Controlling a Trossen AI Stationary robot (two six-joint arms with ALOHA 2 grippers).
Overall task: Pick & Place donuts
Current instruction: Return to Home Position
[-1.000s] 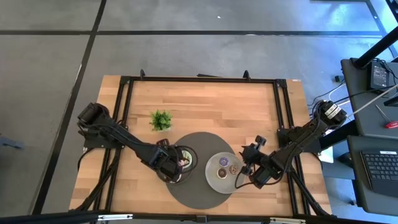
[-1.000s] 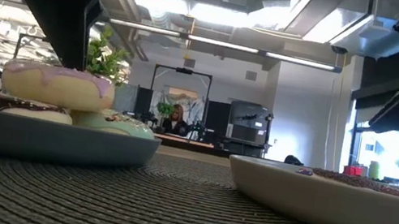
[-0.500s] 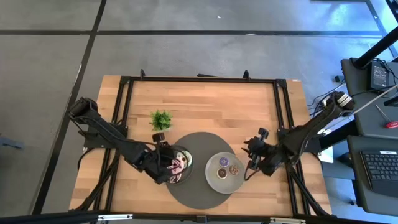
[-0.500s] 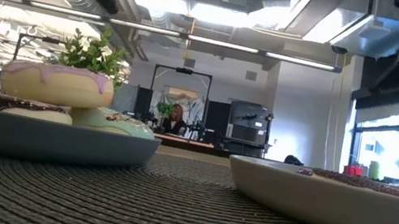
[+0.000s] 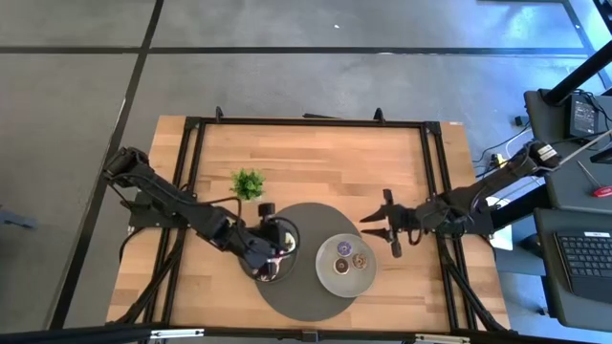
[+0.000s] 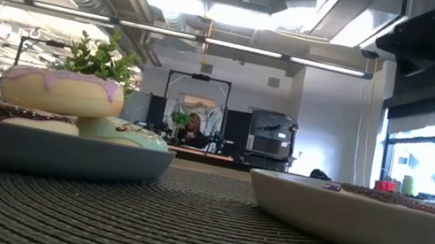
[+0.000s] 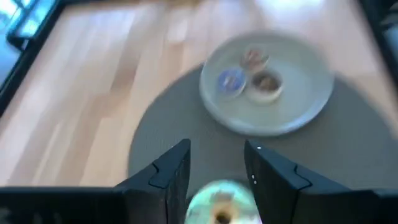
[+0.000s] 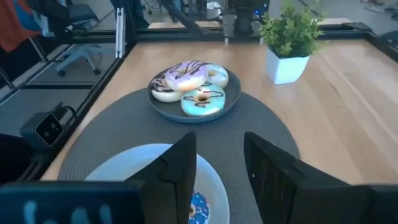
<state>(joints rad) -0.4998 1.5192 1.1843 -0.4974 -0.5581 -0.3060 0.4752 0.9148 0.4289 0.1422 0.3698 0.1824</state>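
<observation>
Several larger iced donuts lie piled on the dark grey plate: a pink drizzled one on top, a pale green one and a chocolate one below. Three tiny donuts lie on the pale plate. My left gripper is open and empty above the dark plate. A pale green donut shows below its fingers. My right gripper is open and empty just right of the pale plate, pointing at it.
Both plates stand on a round dark woven mat near the table's front middle. A small green plant in a white pot stands behind the dark plate. Black frame rails run along the table's sides. A person sits far off in the room.
My left gripper has risen from beside the pink donut, out of the low view; the donuts stay piled on the dark plate. My right gripper has risen beside the pale plate.
</observation>
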